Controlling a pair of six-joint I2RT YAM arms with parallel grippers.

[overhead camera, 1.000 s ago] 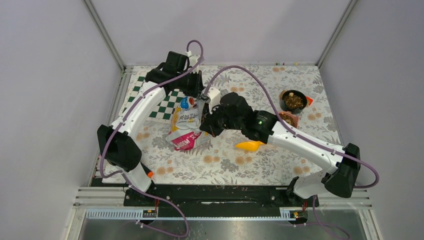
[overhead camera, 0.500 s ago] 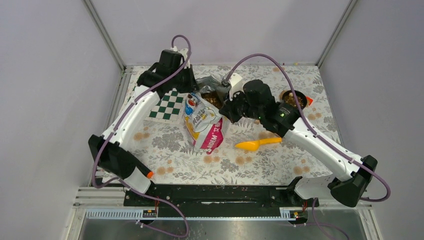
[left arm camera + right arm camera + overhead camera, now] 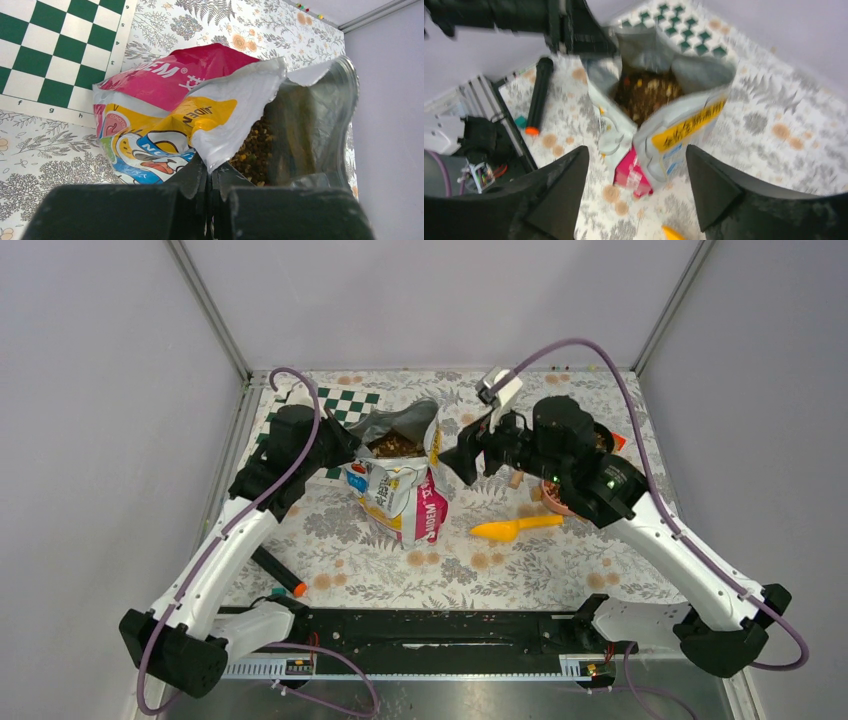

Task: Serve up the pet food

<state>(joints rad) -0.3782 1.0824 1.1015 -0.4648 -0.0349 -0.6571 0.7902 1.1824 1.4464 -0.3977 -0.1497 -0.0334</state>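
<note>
At the far left, pale lilac walls enclose the space, joined by metal corner posts. My left arm reaches in from the lower left across the worktop, which is covered in a grey-and-orange floral cloth. A black marker with an orange tip lies on the cloth beside that arm. A green-and-white chessboard mat sits at the far left corner.

My left hand is clenched on the left rim of the bag. The wrist view shows its fingers pinched together on the torn silver edge. The bag stands upright near the middle of the worktop. It is glossy yellow and pink, with a cartoon cat face, and its foil mouth gapes open. The pet food, small brown pellets, fills the inside just beyond my left fingertips.

My right hand hangs just right of the bag's mouth, released, fingers spread wide and touching nothing. From its wrist camera the pet food lies below and ahead, between the two fingers.

Further right, a yellow scoop rests on the cloth near my right arm. The right wall matches the left.
</note>
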